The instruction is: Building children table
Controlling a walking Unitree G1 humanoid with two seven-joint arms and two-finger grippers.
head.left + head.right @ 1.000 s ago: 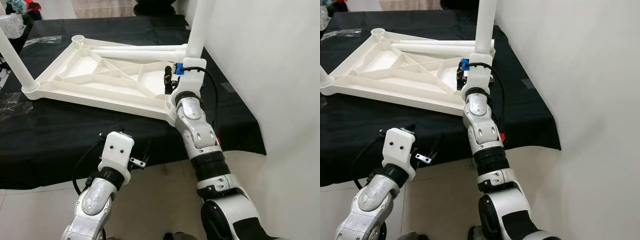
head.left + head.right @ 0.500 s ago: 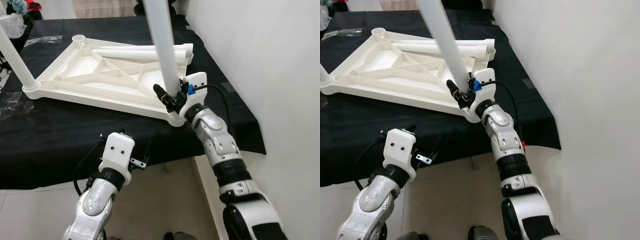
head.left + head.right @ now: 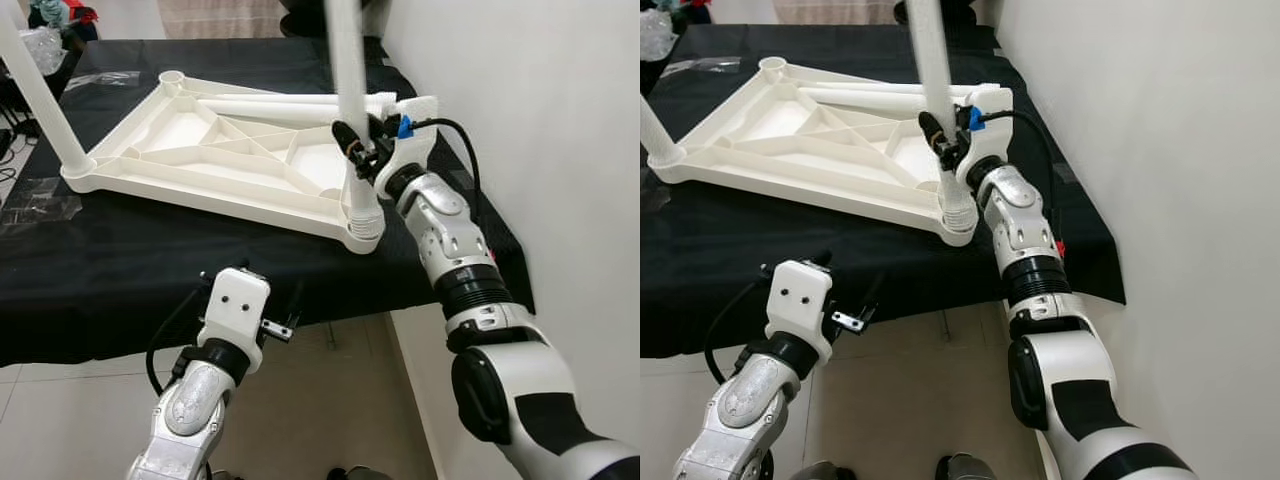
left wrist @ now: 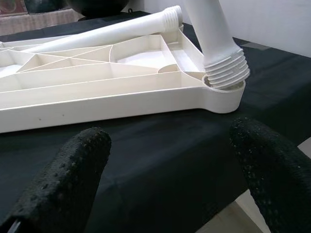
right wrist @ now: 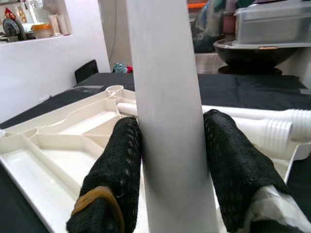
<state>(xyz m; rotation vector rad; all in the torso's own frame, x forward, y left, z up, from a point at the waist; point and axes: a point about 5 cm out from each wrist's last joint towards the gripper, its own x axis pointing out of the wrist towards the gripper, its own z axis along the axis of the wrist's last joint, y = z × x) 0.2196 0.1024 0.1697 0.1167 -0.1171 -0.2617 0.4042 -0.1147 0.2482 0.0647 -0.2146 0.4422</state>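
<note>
On the black-covered counter (image 3: 120, 290) the white tabletop (image 3: 200, 165) lies upside down, ribs facing up, and right now the job is getting a leg into the near right corner. The right pincer (image 3: 362, 150) is clamped on that leg (image 3: 347, 70), one black finger on each side of the tube, holding it close to upright with its threaded end sitting in the corner socket (image 3: 364, 228).

My read: this is the seating/screwing step. The left wrist view is the useful one here, since it shows the threads (image 4: 224, 71) mostly still standing proud of the socket rim, so the leg looks like it's resting in there rather than driven home. From the head cameras you can't really judge that. The next move probably calls for twisting the leg while keeping it square to the tabletop, so the threads don't cross.

The right wrist view gives the grip up close: both fingers (image 5: 119, 165) pressed flat against the tube, nothing slipping that I can see. It also catches a spare leg (image 5: 272, 124) lying across the tabletop behind.

The head views show the bigger picture: another leg (image 3: 40, 95) already standing in the near left corner, and an unfilled socket (image 3: 171, 77) at the far end.

The left pincer (image 4: 165, 174) is out at the near counter edge, fingers spread wide, holding nothing.
</note>
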